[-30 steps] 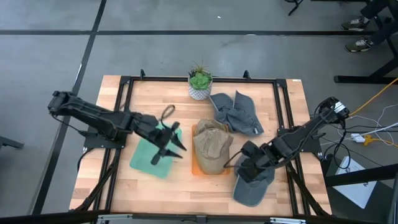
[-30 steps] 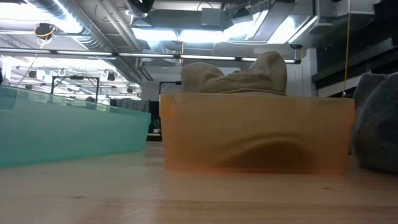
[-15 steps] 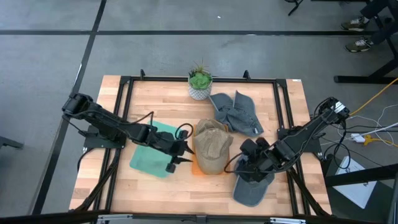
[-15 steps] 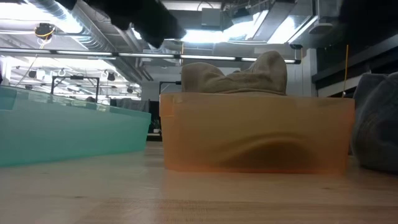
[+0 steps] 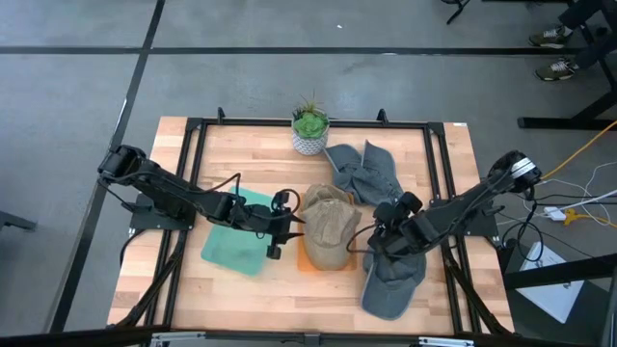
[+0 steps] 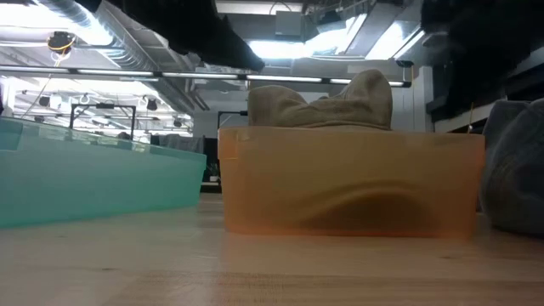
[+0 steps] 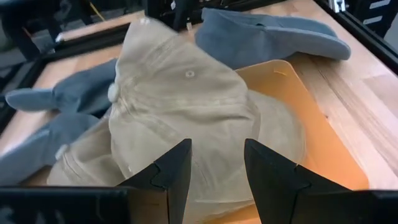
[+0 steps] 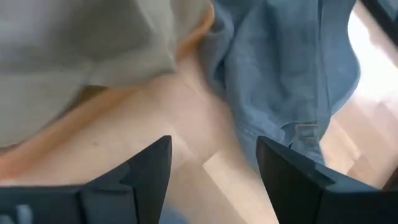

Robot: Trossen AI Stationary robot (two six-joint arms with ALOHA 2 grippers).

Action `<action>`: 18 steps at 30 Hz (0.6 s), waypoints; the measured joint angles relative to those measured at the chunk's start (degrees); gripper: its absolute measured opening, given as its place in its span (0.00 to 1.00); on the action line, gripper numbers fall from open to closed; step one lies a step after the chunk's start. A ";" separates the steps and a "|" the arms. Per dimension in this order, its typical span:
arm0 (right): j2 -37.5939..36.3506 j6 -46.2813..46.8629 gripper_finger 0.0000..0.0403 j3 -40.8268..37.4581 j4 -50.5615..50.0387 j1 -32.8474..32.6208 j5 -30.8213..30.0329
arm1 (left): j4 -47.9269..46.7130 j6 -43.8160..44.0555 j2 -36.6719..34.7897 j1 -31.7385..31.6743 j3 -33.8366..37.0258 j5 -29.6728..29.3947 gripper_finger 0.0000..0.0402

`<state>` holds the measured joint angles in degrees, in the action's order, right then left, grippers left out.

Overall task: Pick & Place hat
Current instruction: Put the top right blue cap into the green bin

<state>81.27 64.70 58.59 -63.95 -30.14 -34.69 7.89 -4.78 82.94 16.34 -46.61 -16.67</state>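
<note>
A tan hat (image 5: 328, 226) lies crumpled in an orange tray (image 7: 292, 93) at the table's middle, and its crown shows above the tray wall (image 6: 348, 183) in the low view. My left gripper (image 5: 286, 227) stands open at the hat's left edge, fingers (image 7: 177, 171) pointing at the tan hat (image 7: 186, 106). My right gripper (image 5: 383, 234) hovers open between the tray's right side and a blue-grey hat (image 5: 390, 284) that lies flat on the wood. Bare wood shows between the fingers (image 8: 146, 174), with that hat (image 8: 292, 62) beyond.
A teal tray (image 5: 234, 243) lies left of the orange one, under my left arm. Another blue-grey hat (image 5: 366, 173) lies on the table behind the tan hat, and a potted plant (image 5: 309, 130) stands at the far edge. A black frame borders the table.
My left gripper has gone from above the teal tray toward the table's right and down, reaching the tan hat's left edge, and has turned level. My right gripper has rolled and shifted from over the near blue-grey hat toward the far edge. Both stayed open.
</note>
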 joint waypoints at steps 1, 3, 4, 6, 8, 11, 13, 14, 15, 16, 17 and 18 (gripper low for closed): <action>0.03 0.31 0.58 -1.88 1.81 0.42 -0.04 | 0.06 -0.79 0.00 -0.01 -0.17 0.00 0.36; 0.03 0.59 0.58 -4.99 4.45 1.31 -0.11 | -0.22 -2.24 -0.05 -0.34 -0.40 0.03 0.36; 0.03 0.53 0.58 -6.37 5.61 1.89 -0.11 | -0.64 -2.80 -0.27 -0.61 -0.54 0.02 0.36; 0.03 0.32 0.58 -8.20 6.94 3.03 -0.10 | -1.69 -3.42 -0.76 -1.42 -1.22 0.00 0.36; 0.03 -0.89 0.58 -9.21 7.69 4.37 -0.06 | -4.15 -3.53 -1.80 -2.53 -1.78 0.02 0.36; 0.03 -4.41 0.58 -9.91 8.73 6.69 0.42 | -7.30 -4.53 -3.24 -4.94 -2.19 0.00 0.36; 0.02 -7.69 0.58 -10.01 10.17 8.26 1.16 | -8.75 -6.03 -4.51 -6.60 -2.19 0.00 0.36; 0.00 -9.47 0.58 -10.02 10.72 9.09 1.72 | -8.81 -6.77 -5.04 -7.51 -2.19 0.08 0.36; 0.00 -10.96 0.58 -10.01 11.31 9.74 2.27 | -9.01 -7.41 -5.63 -8.40 -2.19 0.32 0.36; 0.02 -12.45 0.58 -10.01 12.03 10.48 3.11 | -9.17 -7.92 -6.21 -9.31 -2.19 0.70 0.36; 0.03 -13.85 0.58 -10.01 12.52 11.21 3.85 | -9.11 -8.32 -6.85 -10.23 -2.19 1.49 0.36; 0.01 -14.53 0.58 -10.01 12.91 11.83 4.43 | -9.11 -8.45 -7.48 -11.08 -2.19 2.11 0.36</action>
<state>81.28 50.17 48.58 -51.04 -18.31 -30.26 -1.22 -13.23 75.45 5.25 -48.80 -14.55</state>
